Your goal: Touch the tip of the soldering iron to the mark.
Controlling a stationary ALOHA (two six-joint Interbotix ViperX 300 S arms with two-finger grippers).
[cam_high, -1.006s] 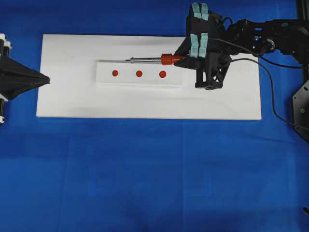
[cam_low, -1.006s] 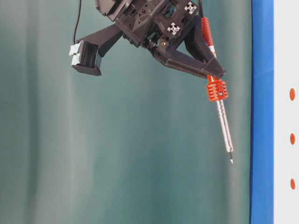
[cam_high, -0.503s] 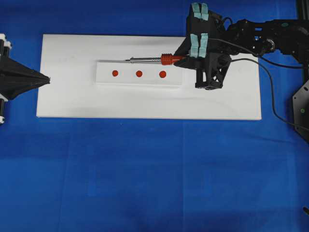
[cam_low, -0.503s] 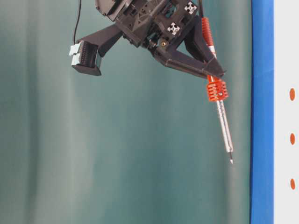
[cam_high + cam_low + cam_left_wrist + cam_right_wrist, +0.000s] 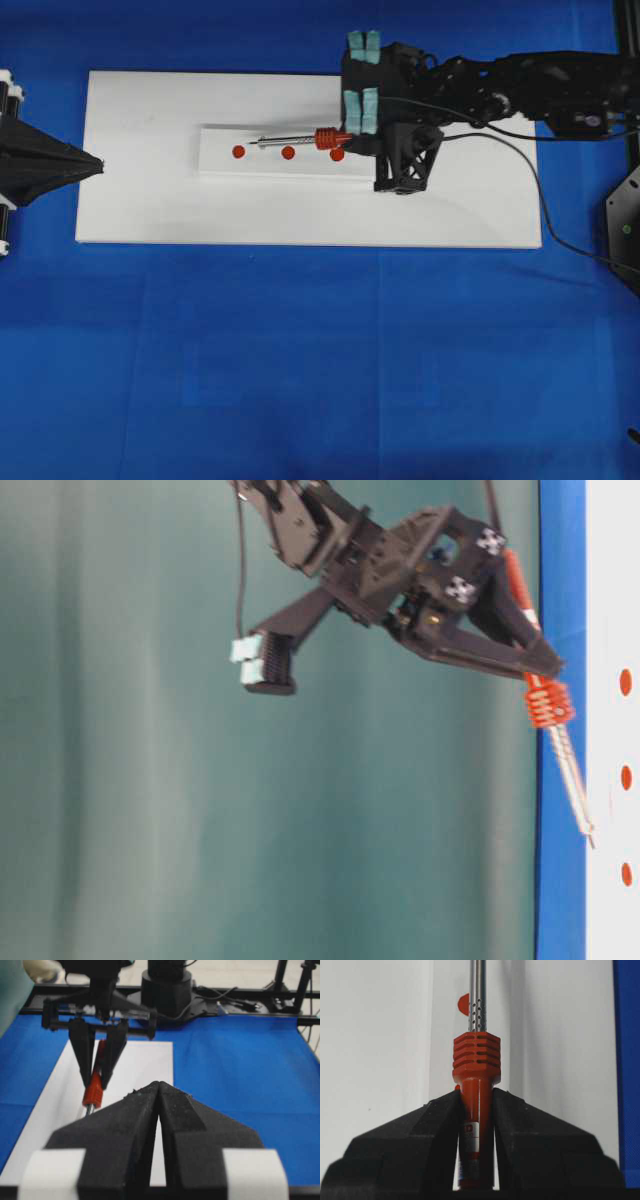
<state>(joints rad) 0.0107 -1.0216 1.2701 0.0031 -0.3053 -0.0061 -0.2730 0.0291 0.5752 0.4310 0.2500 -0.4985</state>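
Right claw [image 5: 476,1105] clamped on soldering iron [image 5: 300,140] handle, tip slanted down over white strip [image 5: 215,160] w/ red marks [image 5: 238,152] (contact unclear). Left claw [image 5: 158,1091] closed, empty, well apart.

Soldering iron [image 5: 476,1067]: glossy red-orange plastic handle, perforated shiny metal shaft.

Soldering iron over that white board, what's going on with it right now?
The right gripper is shut on the soldering iron, holding it by its red-orange handle with the shaft angled down toward a white strip bearing three red marks. The tip lies between the left mark and the middle one; whether it touches the strip cannot be told. The left gripper sits shut and empty at the board's left edge.
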